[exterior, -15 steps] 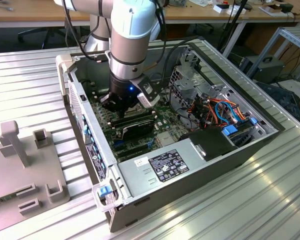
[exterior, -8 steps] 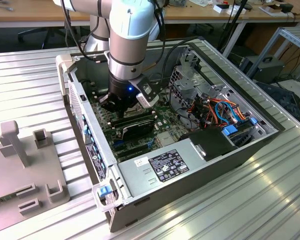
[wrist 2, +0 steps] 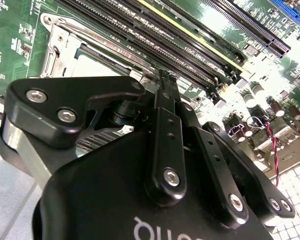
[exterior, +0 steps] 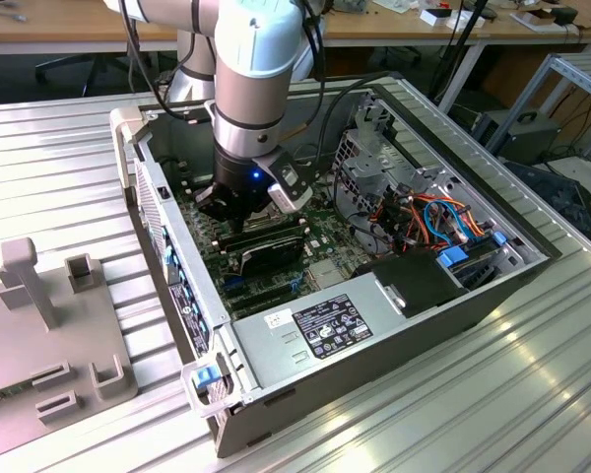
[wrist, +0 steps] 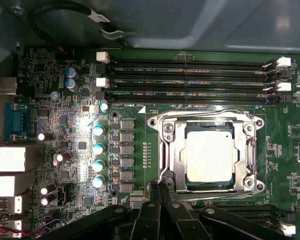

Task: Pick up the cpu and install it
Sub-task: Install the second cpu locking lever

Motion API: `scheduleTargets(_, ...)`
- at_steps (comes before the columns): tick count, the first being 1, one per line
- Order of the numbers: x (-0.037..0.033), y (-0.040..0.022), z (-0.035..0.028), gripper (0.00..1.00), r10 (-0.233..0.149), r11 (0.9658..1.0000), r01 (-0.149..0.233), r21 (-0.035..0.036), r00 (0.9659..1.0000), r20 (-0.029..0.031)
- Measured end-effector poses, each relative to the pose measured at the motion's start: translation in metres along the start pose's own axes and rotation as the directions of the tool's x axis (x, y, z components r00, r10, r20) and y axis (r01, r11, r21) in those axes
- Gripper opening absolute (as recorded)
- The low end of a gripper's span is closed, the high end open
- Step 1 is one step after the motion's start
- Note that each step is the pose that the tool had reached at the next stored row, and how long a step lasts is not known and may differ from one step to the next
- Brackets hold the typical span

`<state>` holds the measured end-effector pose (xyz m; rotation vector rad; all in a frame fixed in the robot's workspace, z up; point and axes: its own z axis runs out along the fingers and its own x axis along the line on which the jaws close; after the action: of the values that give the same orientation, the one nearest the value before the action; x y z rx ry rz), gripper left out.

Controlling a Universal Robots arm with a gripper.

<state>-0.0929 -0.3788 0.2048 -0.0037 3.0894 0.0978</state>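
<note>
The cpu (wrist: 208, 152), a flat silver-grey square, lies inside the socket's metal frame (wrist: 169, 150) on the green motherboard (wrist: 65, 75). In the second wrist view a pale part of the cpu (wrist 2: 97, 59) shows behind the black fingers. My gripper (wrist: 159, 188) hovers low beside the socket's edge, apart from the chip. Its two fingers meet at the tips with nothing between them, and the gripper (wrist 2: 163, 77) looks shut in both wrist views. In the exterior view the gripper (exterior: 229, 209) is down inside the open computer case (exterior: 374, 325).
Long black memory slots (wrist: 190, 80) run alongside the socket. A row of capacitors (wrist: 98, 155) stands on its other side. The power supply (exterior: 325, 330), a bundle of coloured cables (exterior: 428, 217) and the case walls hem the arm in. A grey fixture (exterior: 49, 325) lies at the exterior view's left.
</note>
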Motion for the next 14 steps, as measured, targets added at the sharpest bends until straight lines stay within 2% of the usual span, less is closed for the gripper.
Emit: scheduleTargets(14,0.0037,0.0008,0.0017,0.11,0.0,1.0,0.0,0.0015,1.0,0.0013)
